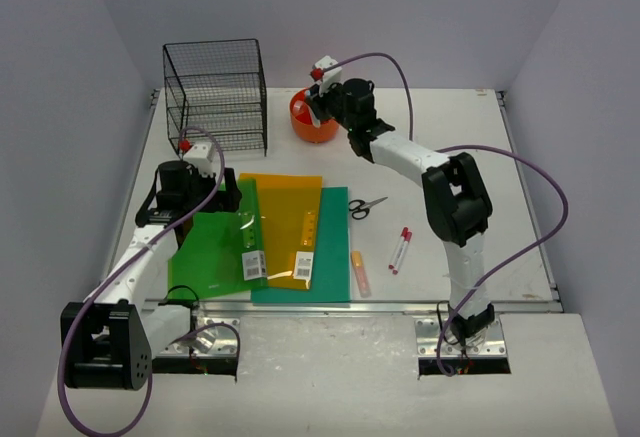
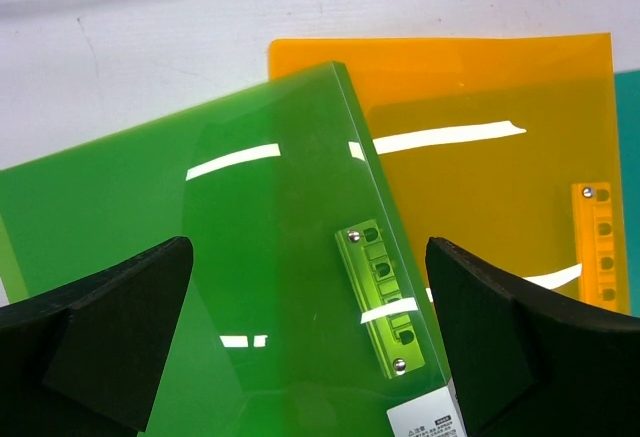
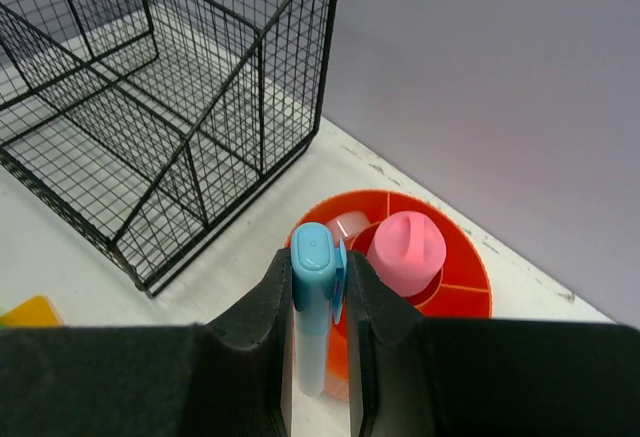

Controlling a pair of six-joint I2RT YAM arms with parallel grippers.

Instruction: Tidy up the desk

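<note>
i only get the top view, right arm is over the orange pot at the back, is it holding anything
Observer: Yes. The right wrist view shows the right jaws shut on a light blue marker, cap end towards the camera.
Operator: what's in the pot
Observer: The orange pot is split into compartments, and a pink cap stands in the centre one. The marker hangs at its near rim; I cannot tell if its tip is inside.
Operator: left arm got the green folder
Observer: No. The left wrist view shows the left jaws wide open above the green folder, with nothing between them.
</note>
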